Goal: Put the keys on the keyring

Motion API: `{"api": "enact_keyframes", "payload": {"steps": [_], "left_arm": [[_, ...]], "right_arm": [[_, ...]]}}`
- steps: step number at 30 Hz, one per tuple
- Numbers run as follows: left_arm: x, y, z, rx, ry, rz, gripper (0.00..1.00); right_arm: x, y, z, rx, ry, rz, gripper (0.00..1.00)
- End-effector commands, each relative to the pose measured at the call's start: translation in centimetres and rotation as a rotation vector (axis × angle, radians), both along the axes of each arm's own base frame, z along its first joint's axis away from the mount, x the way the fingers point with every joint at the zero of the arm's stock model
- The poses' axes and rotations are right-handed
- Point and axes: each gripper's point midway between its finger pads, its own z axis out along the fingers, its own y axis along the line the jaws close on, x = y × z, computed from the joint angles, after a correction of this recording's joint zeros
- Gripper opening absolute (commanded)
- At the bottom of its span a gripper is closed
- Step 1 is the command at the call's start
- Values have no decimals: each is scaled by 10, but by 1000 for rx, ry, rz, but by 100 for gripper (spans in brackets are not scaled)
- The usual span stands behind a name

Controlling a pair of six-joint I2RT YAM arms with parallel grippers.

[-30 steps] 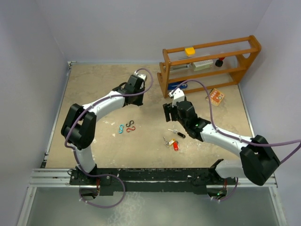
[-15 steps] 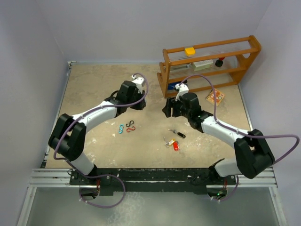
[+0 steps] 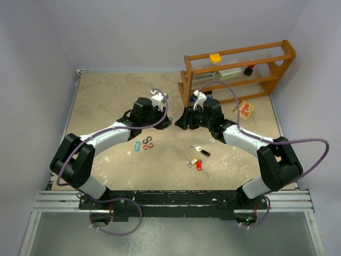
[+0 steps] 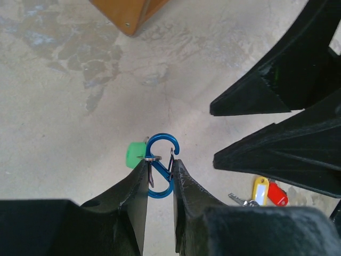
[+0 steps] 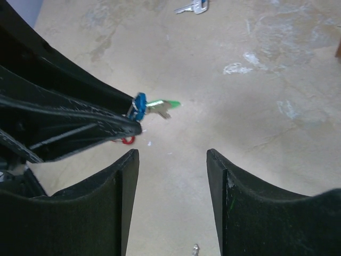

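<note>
Left claw (image 4: 160, 163) is pinched shut on a blue S-shaped clip (image 5: 140, 104), and a green key (image 4: 135, 155) hangs from it. Right claw (image 5: 172, 160) faces it, jaws apart, holding nothing. More keys (image 3: 196, 160) lie on the table (image 3: 106, 101) at five o'clock.

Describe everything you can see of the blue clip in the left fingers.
The blue S-shaped metal clip looks glossy, with a thin wire gate along one side. The left gripper pinches its lower loop between its fingers, hiding much of it. The open upper hook sticks out past the fingertips. A green-headed silver key hangs at its waist on a small ring. The clip is held in front of the open right gripper, not touching it.
</note>
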Motion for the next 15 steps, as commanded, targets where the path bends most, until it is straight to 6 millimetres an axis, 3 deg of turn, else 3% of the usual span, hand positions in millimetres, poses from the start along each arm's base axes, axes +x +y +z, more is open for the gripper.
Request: {"api": "enact_keyframes", "payload": {"steps": [1,15], "left_arm": [[-6,-19,27,-67,-97,-89,18],[-21,-25,31,-82,-122,-154,18]], "right_arm": [[5,19,37,118,-42,50,56],[7,22,40,158,-21,32,47]]}}
